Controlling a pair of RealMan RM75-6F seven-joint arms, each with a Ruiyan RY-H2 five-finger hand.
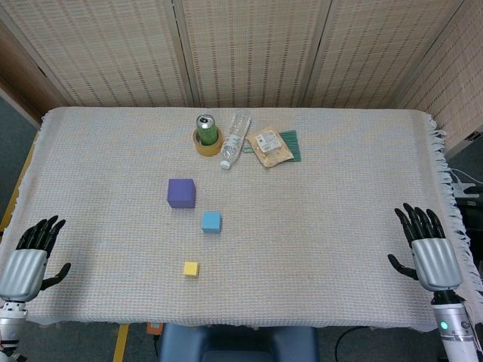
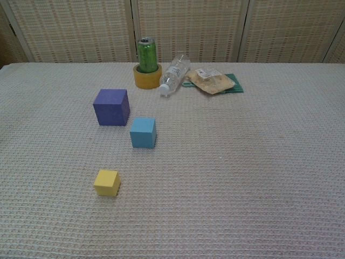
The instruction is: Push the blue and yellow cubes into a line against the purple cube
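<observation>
Chest view shows neither hand, and the counter (image 2: 269, 189) is cut off left, right and bottom. Head view: left hand (image 1: 29, 260) and right hand (image 1: 429, 249) arms cut off at the bottom edge. Snack packet (image 2: 214, 81) hides most of the green item (image 2: 236, 86) beneath; label print too small to read.

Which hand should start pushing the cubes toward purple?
Probably left. The yellow cube, blue cube and purple cube all sit left of centre, nearer the open left hand. The right hand hovers above the near right table corner.
</observation>
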